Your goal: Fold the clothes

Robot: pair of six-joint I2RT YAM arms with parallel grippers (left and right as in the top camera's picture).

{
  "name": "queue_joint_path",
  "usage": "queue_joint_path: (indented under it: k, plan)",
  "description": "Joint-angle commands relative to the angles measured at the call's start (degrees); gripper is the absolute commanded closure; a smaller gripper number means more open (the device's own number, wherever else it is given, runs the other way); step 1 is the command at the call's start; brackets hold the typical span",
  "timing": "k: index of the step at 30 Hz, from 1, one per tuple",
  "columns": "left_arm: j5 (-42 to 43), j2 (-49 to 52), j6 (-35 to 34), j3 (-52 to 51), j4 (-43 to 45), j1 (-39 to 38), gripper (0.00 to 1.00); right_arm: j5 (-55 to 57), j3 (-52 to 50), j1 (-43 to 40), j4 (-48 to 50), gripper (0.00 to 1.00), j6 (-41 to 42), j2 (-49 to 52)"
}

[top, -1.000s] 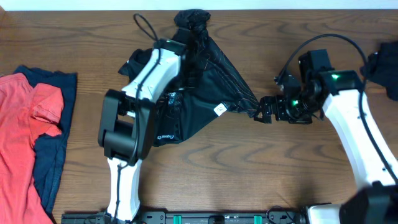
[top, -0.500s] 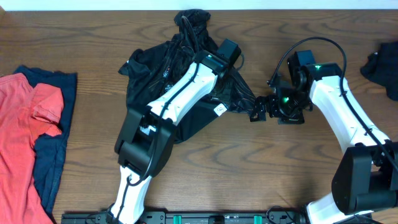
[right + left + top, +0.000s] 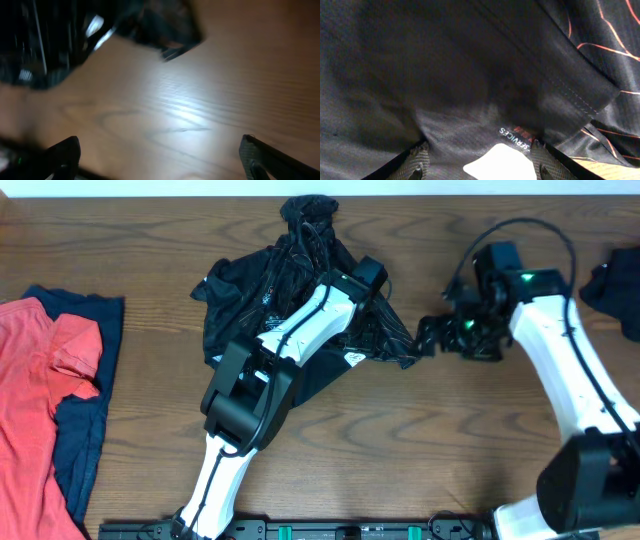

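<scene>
Black jersey [image 3: 262, 305]: lies bunched at the far middle of the table [image 3: 400, 450], not yet spread, so folding cannot start.
Left gripper [image 3: 480, 161]: sits low over the jersey with its jaws apart, about to grip; the white label [image 3: 495, 161] lies slack between them.
Right gripper [image 3: 162, 150]: spread wide and empty over bare wood beside the jersey's right corner [image 3: 405, 358], moving away from it.
Red top [image 3: 35, 380], navy top [image 3: 85, 430]: lie at the left edge, well apart from the jersey, apparently waiting.
</scene>
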Motion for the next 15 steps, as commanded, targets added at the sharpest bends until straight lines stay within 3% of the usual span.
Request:
queue_joint_path:
  k: [1,7,10,15]
  plan:
    - [0.9,0.3,-0.3,0.5,-0.1,-0.3,0.33,7.4,3.5,-2.4,-1.2,0.01,5.2,-2.5]
    - [1.6,0.3,-0.2,0.5,0.5,-0.5,0.33,7.4,4.0,-5.9,-3.2,0.01,4.2,-2.5]
    - [2.9,0.3,0.4,0.5,1.1,-0.8,0.43,7.4,4.0,-6.8,-3.5,0.01,3.7,-2.5]
    - [4.2,0.2,0.6,0.5,1.7,-1.8,0.3,7.3,4.0,-6.7,-3.7,0.01,3.4,-2.5]
